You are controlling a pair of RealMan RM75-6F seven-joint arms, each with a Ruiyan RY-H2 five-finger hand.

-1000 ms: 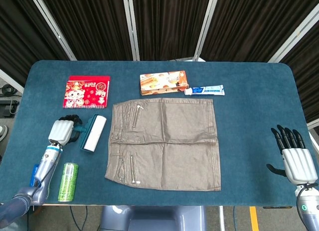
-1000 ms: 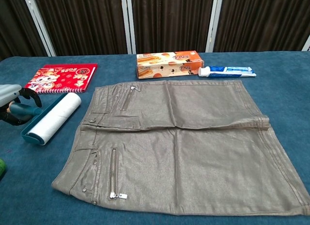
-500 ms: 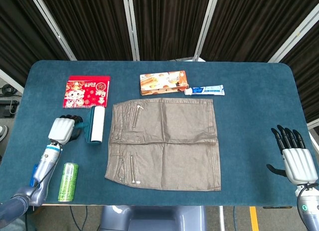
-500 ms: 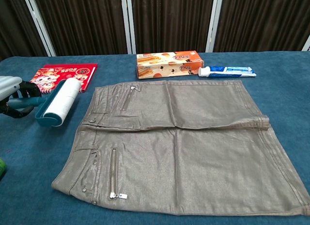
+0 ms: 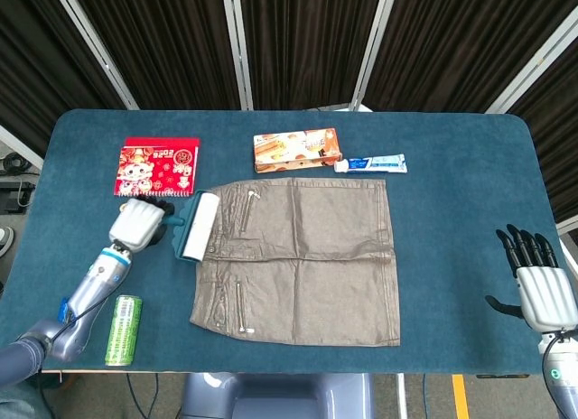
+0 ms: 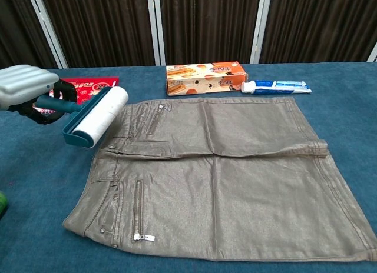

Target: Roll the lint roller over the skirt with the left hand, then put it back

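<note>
A grey-brown skirt (image 5: 298,256) (image 6: 224,173) lies flat in the middle of the blue table. My left hand (image 5: 137,223) (image 6: 26,90) grips the teal handle of the lint roller (image 5: 198,226) (image 6: 97,117). The white roll hangs over the skirt's left edge near the waistband; whether it touches the cloth cannot be told. My right hand (image 5: 538,288) is held above the table's right front edge, fingers spread, holding nothing. It is outside the chest view.
A red booklet (image 5: 158,165) (image 6: 88,85) lies behind the left hand. A snack box (image 5: 297,150) (image 6: 203,77) and a toothpaste tube (image 5: 370,164) (image 6: 275,86) lie behind the skirt. A green can (image 5: 123,329) lies at the front left.
My left hand has lifted the lint roller and carried it rightward from the table to the skirt's left edge. The right hand has stayed put.
</note>
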